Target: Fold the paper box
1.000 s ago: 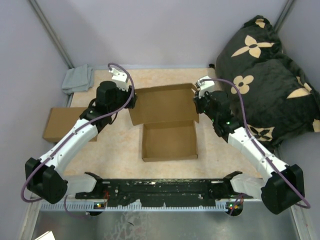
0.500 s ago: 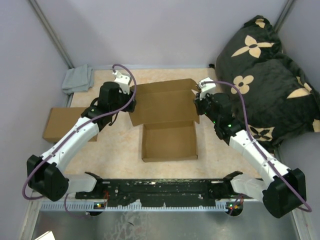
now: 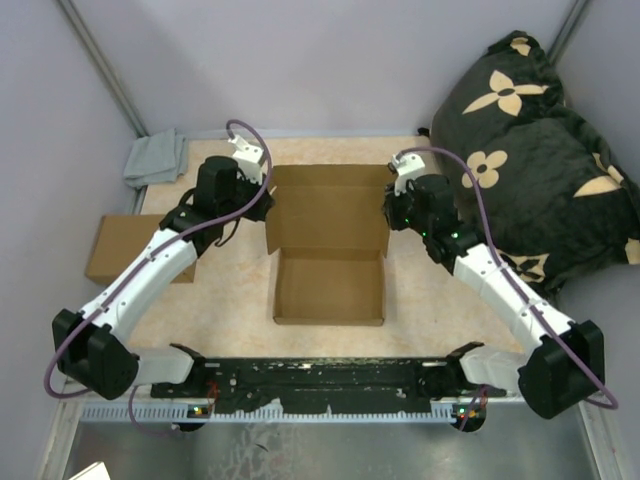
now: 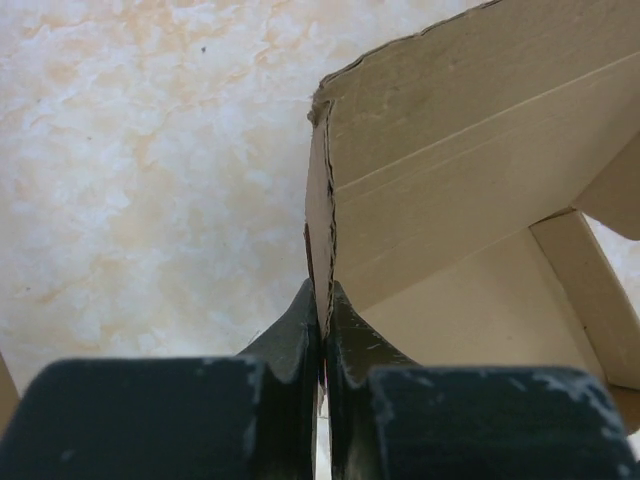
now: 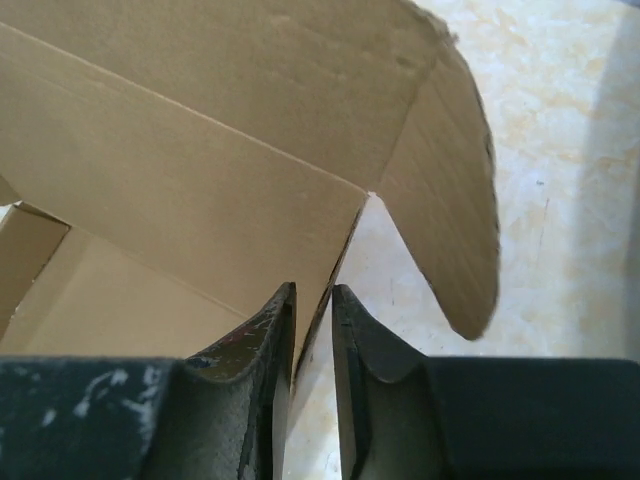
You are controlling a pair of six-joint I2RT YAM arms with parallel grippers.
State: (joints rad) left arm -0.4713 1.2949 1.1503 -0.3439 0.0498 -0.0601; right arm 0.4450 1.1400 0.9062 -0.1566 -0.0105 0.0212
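Observation:
The paper box [image 3: 328, 285] is plain brown cardboard in the middle of the table, its shallow tray towards me and its lid panel [image 3: 328, 205] raised behind it. My left gripper [image 3: 268, 203] is shut on the lid's left edge; in the left wrist view the fingers [image 4: 300, 325] pinch the thin cardboard edge [image 4: 320, 220]. My right gripper [image 3: 388, 208] is at the lid's right edge. In the right wrist view its jaws [image 5: 313, 300] stand slightly apart, straddling that edge, with a gap showing. A rounded side flap [image 5: 450, 180] hangs out to the right.
A second flat brown cardboard box [image 3: 125, 248] lies at the left, partly under my left arm. A small grey cloth [image 3: 155, 158] sits in the back left corner. A black cushion with beige flowers [image 3: 540, 150] fills the right side. Walls close the back.
The box has slid a little left and towards me, and its lid now stands square. My left gripper has closed on the lid's left edge. My right gripper's jaws have parted.

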